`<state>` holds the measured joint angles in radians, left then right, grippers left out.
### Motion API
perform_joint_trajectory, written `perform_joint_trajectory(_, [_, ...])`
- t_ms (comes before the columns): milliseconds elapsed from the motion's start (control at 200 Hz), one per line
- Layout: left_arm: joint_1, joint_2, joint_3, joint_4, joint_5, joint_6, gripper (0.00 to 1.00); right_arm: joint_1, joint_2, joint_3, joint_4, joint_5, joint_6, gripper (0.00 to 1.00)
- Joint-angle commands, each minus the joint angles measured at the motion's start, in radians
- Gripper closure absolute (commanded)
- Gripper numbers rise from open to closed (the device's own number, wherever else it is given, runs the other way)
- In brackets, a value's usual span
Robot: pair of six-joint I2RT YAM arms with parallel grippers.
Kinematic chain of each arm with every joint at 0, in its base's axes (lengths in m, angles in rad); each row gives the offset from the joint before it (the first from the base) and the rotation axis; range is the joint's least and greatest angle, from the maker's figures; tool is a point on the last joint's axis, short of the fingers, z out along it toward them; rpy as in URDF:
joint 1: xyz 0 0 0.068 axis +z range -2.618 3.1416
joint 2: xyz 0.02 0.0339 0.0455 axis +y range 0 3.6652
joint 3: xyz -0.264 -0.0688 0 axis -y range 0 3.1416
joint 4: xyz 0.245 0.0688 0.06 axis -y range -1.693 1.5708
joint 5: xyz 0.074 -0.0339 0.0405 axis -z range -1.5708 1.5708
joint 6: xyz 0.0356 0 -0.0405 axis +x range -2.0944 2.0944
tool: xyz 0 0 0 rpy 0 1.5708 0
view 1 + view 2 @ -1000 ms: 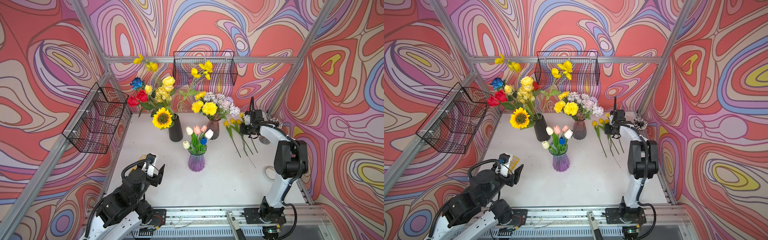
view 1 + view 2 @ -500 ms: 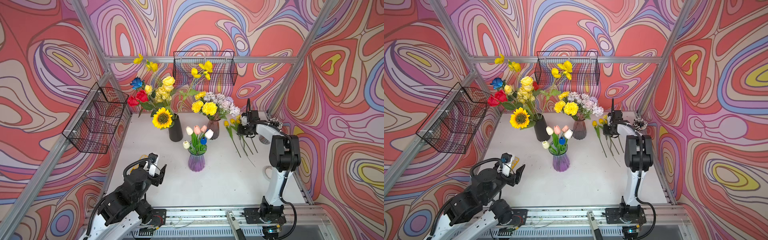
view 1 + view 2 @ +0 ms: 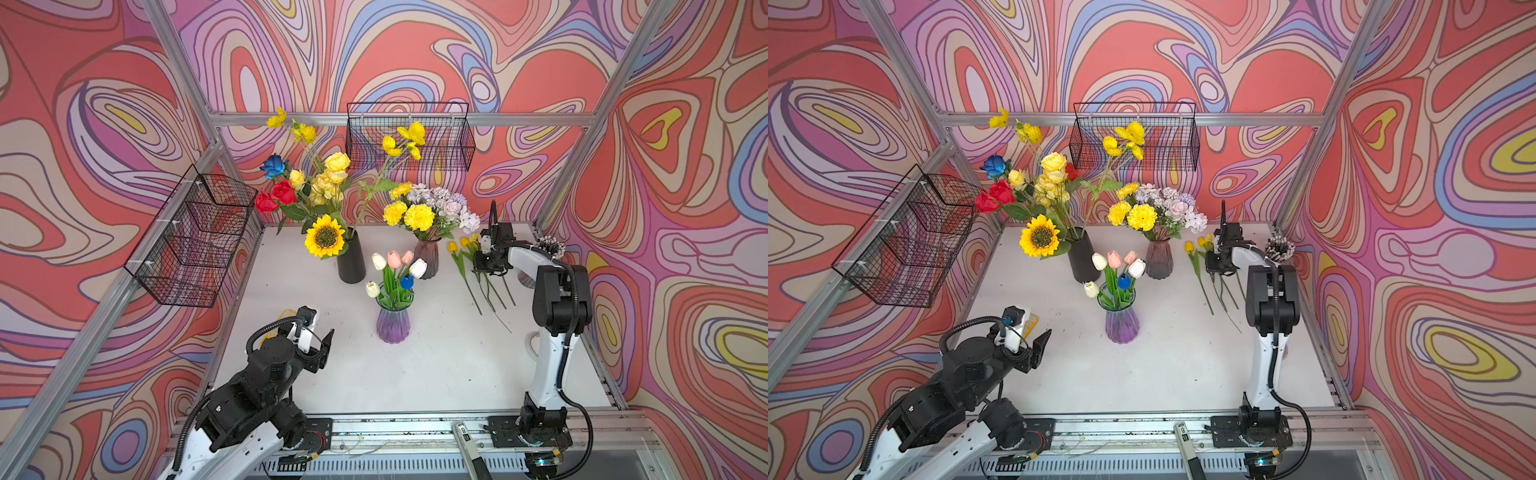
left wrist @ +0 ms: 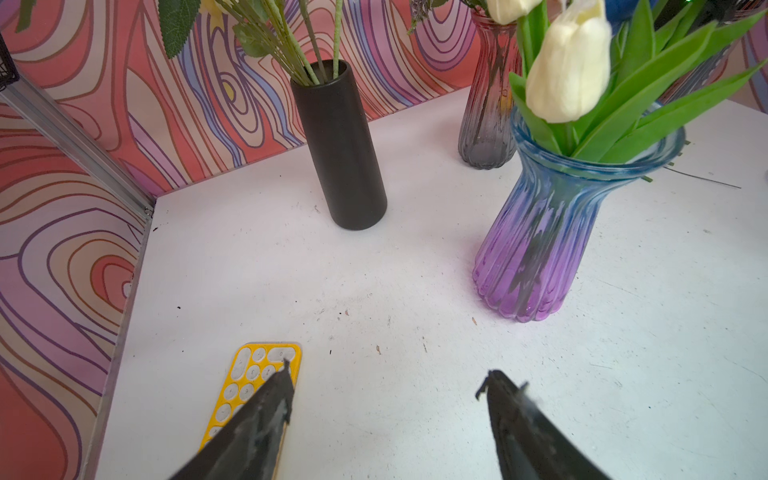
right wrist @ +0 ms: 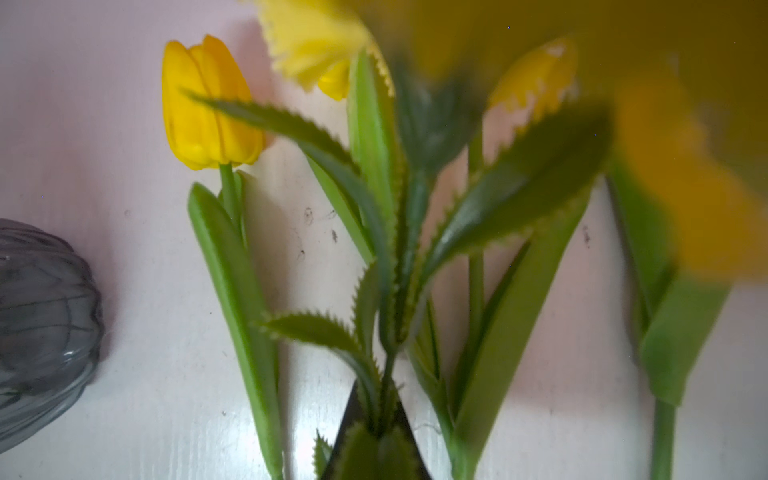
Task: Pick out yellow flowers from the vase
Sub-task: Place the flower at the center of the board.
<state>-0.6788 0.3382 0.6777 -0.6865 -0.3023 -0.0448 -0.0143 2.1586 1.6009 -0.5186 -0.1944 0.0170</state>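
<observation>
Lying on the white table (image 3: 415, 365) just beside the smoky glass vase (image 3: 427, 258), picked yellow tulips (image 3: 452, 247) sit beneath a serrated-leaved yellow flower stem (image 5: 388, 365) clamped in the right gripper (image 5: 376, 419). That gripper has drawn in over the pile since a second ago, its elbow now upright. The left gripper (image 4: 388, 372) hovers, jaws apart, barely changed.

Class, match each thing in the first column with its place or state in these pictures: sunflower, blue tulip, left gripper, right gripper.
Column A
1. sunflower
2. blue tulip
3. left gripper
4. right gripper

Column B
a. open, holding nothing
b. in the purple vase
c. shut on the stem of a yellow flower
d. in the black vase

Pairs: 1-d; 2-b; 3-a; 4-c
</observation>
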Motion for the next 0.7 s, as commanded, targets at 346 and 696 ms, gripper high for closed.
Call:
perform_joint_trajectory(346, [0.005, 0.007, -0.013, 0.019, 0.011, 0.008, 0.23, -0.008, -0.090, -0.002, -0.048, 0.063, -0.025, 0.75])
perform_joint_trajectory(696, [0.005, 0.007, -0.014, 0.021, 0.004, 0.007, 0.23, -0.008, -0.346, -0.106, -0.018, 0.069, -0.003, 0.60])
